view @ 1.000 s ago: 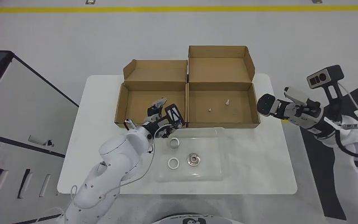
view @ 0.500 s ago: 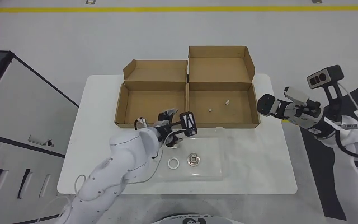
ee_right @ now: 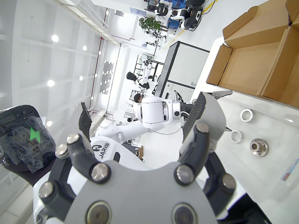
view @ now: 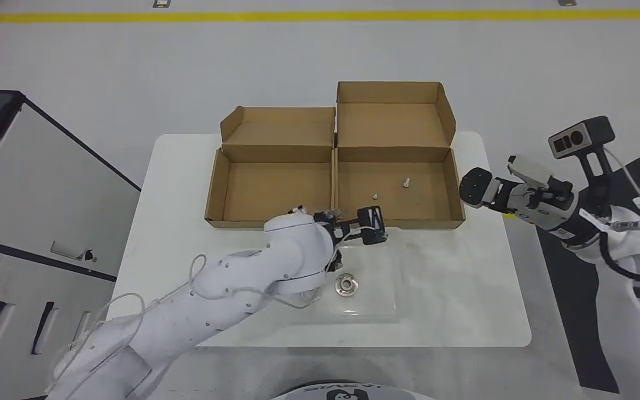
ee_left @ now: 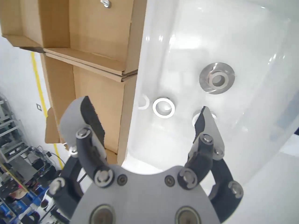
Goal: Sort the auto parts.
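Left pincer (ee_left: 144,104) gapes empty over the tray (ee_left: 233,36), its fingertip (ee_left: 208,127) half-hiding one white ring (ee_left: 194,119).

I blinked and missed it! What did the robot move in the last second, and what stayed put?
The left gripper swung to the right, from the front edge of the left cardboard box to over the clear tray. It is open and holds nothing. The right gripper, the metal flange in the tray and the two bolts in the right box stayed as they were.
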Controlling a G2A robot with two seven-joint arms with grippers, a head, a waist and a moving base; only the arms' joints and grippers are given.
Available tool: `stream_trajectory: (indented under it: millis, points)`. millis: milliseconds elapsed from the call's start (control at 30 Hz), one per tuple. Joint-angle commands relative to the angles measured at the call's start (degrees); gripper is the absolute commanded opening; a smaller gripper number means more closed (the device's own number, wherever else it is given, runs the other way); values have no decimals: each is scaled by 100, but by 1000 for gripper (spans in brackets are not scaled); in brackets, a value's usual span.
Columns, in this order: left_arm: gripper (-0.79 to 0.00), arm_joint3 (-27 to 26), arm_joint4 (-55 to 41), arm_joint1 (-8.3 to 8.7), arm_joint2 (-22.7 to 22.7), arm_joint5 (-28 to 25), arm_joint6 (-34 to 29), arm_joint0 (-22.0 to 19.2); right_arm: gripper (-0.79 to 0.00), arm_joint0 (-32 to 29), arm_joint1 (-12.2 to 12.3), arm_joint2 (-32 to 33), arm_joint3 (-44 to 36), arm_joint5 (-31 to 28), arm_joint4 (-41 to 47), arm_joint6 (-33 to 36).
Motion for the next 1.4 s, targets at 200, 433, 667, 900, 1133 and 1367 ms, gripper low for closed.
stream_trajectory:
  millis: [200, 433, 667, 900, 1133, 1367]
  points:
    - [0, 288, -1243, 91, 619, 323, -318, -724, 0, 0, 0, 0, 0, 0, 0, 0]
    - [0, 340, -1444, 138, 953, 305, -300, -944, 0, 0, 0, 0, 0, 0, 0, 0]
    - [0, 229, -1223, 206, 1223, 89, -83, -993, 0, 0, 0, 0, 0, 0, 0, 0]
    - [0, 358, -1287, 156, 1366, -129, 135, -984, 0, 0, 0, 0, 0, 0, 0, 0]
    - [-49, 493, -1320, 104, 1556, -249, 255, -1039, 0, 0, 0, 0, 0, 0, 0, 0]
    - [-394, 590, -1345, 41, 1671, -320, 325, -1082, 0, 0, 0, 0, 0, 0, 0, 0]
